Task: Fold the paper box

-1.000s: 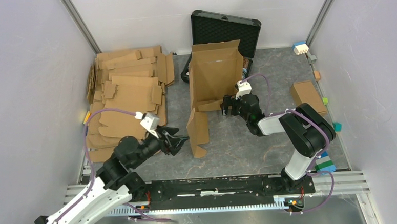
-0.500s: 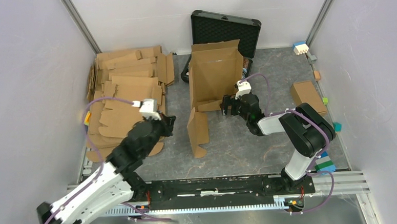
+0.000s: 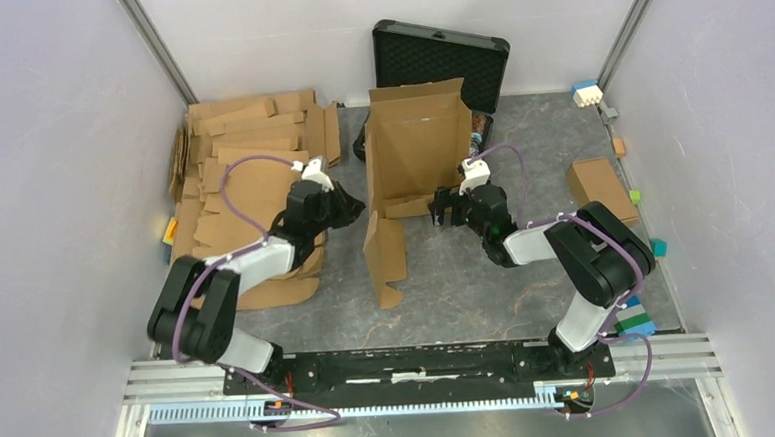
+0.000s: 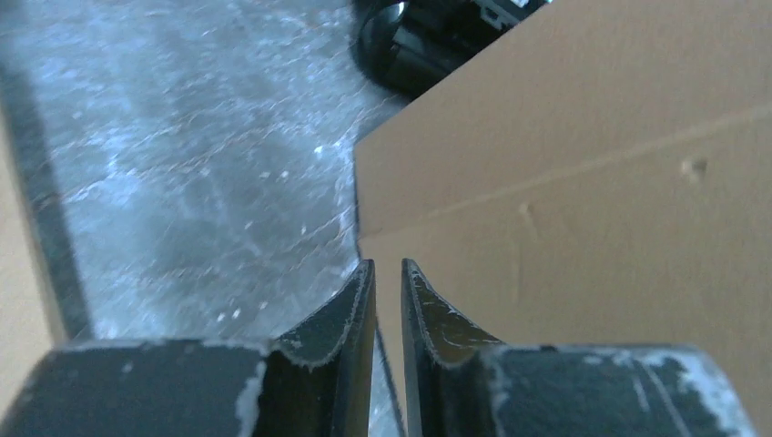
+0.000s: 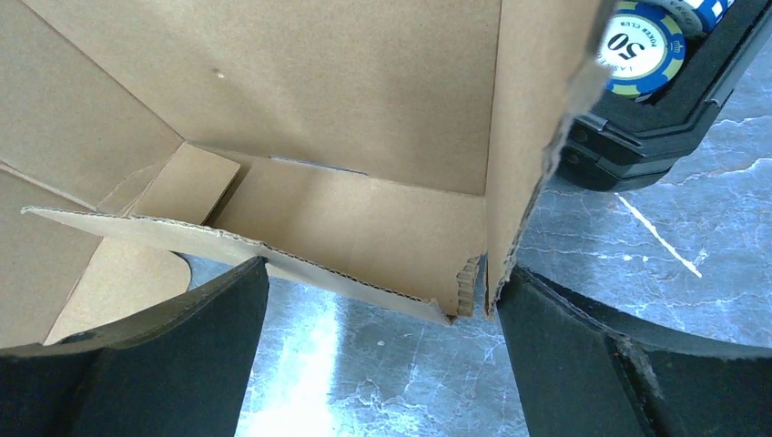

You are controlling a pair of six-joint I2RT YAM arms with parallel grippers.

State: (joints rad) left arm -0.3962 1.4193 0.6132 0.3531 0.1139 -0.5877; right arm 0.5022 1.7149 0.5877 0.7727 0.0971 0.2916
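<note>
"Where was the paper box (image 3: 415,152) just then?"

"Half-raised at the far middle of the bench (image 3: 487,273), just in front of the open black case (image 3: 442,50). A long flap (image 3: 387,254) trailed toward the near side."

"And the arms?"

"The right end effector (image 3: 448,207) gaped wide, straddling the box's near right corner and gripping nothing. The left end effector (image 3: 348,206) sat at the box's left wall, with its jaws narrow, almost together, right at the panel's edge. Whether any card was pinched between them, I couldn't tell."

"So how should the fold have gone?"

"I reckoned the left needed a sure hold on that wall, turning it along the crease rather than dragging it. The right ought to close on the corner and steady things. Card that light looked likely to slide or buckle otherwise."
</note>
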